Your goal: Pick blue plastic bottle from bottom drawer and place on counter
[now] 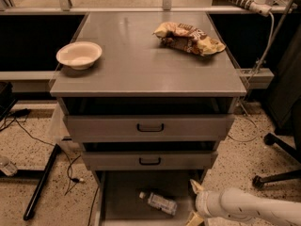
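Note:
The blue plastic bottle [160, 203] lies on its side on the floor of the open bottom drawer [121, 194], white cap pointing left. My gripper [194, 203] is low at the drawer's right edge, just right of the bottle and apart from it. Its two pale fingers are spread, one above the other, and hold nothing. The white arm [249, 207] comes in from the lower right. The grey counter [141, 67] tops the cabinet above.
A white bowl [79, 54] sits at the counter's left and a crumpled snack bag [189, 37] at its back right. Two upper drawers with black handles [150, 127] stand partly open. Cables and a black stand leg [42, 182] lie on the floor at left; a chair base [277, 173] at right.

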Motion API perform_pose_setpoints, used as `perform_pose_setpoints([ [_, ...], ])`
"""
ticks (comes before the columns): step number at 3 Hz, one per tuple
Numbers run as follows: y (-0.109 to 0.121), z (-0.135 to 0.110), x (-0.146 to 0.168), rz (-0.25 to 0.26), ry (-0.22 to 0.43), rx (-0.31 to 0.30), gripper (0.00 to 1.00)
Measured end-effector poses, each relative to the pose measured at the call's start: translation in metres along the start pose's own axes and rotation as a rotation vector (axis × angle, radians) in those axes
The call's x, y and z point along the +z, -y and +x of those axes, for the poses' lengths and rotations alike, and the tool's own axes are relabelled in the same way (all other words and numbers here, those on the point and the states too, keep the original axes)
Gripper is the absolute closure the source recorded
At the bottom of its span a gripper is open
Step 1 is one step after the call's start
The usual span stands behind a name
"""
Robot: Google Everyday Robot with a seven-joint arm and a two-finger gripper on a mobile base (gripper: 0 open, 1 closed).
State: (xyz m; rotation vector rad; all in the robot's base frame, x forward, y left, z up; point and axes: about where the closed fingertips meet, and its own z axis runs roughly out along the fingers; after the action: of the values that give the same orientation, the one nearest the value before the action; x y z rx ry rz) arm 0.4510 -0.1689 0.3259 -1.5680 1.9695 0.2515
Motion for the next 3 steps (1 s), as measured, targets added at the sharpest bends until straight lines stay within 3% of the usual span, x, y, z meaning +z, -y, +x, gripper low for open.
perform_pose_setpoints([
  [1, 0.0, 0.0, 0.0, 0.0, 0.0, 0.0, 0.0],
  [3, -0.011, 0.014, 0.069, -0.032, 0.074, -0.012, 0.0],
])
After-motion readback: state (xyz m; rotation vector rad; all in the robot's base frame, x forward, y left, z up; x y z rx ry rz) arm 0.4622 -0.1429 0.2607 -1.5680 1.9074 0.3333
